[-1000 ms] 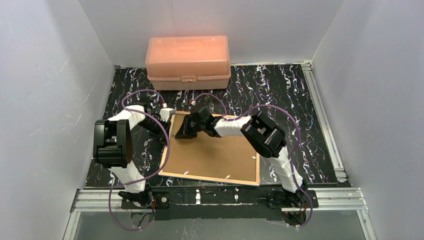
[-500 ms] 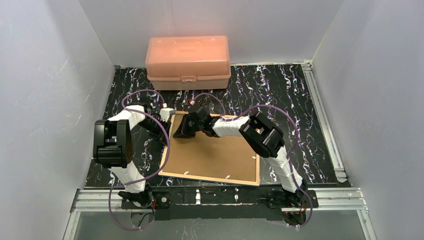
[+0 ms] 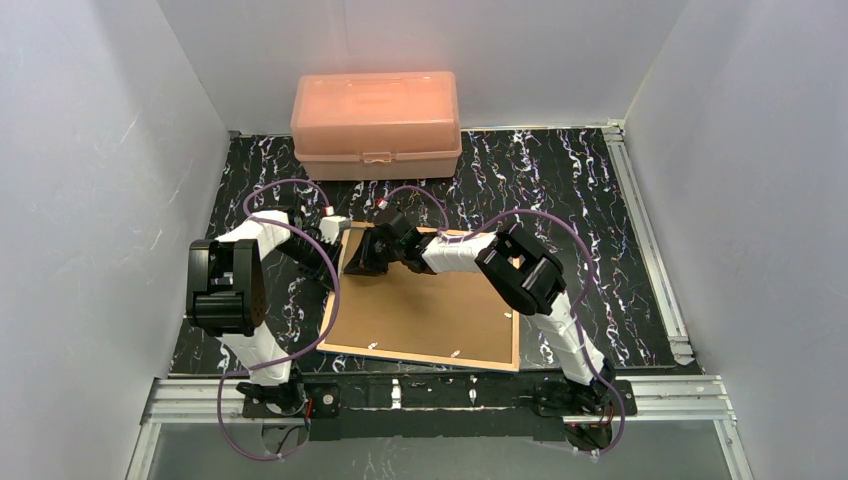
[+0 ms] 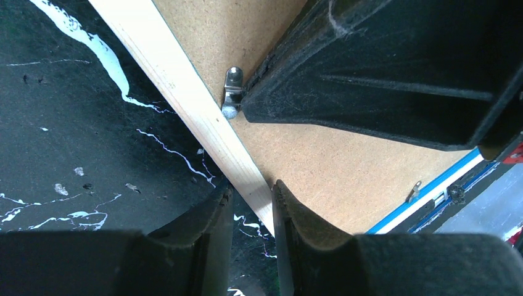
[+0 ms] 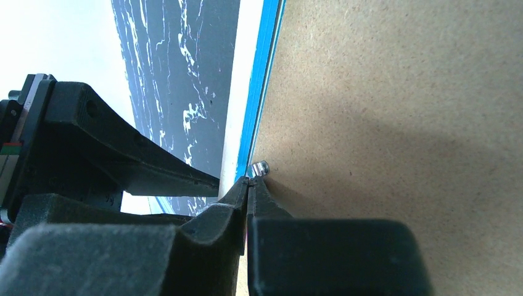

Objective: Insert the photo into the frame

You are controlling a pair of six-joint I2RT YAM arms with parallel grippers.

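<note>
At the near edge of the table (image 3: 560, 180), the two arm bases are bolted to a metal rail (image 3: 450, 392), and purple cables (image 3: 332, 300) are looped up along each arm. Just beyond the rail the frame (image 3: 430, 310) is laid face down on the black marbled surface, with its brown backing turned up and a thin blue strip of its front seen only along the edges. Small metal clips are set along the frame's border; one clip (image 4: 231, 92) sits by the left rail of the frame, near its far-left corner.

The left gripper (image 4: 251, 194) is placed over that pale wooden left rail, its fingers closed on the frame's edge from either side. The right gripper (image 5: 248, 184) is reached across the backing from the right, its fingers pressed together with nothing seen between them, and its tip is held against the clip. Much of the frame's far-left corner is covered by the two grippers in the overhead view.

Beyond the frame, well apart from it, a salmon-pink lidded box (image 3: 376, 120) is stood against the white back wall.

The photo cannot be made out in any view; whether it lies beneath the backing cannot be told.
</note>
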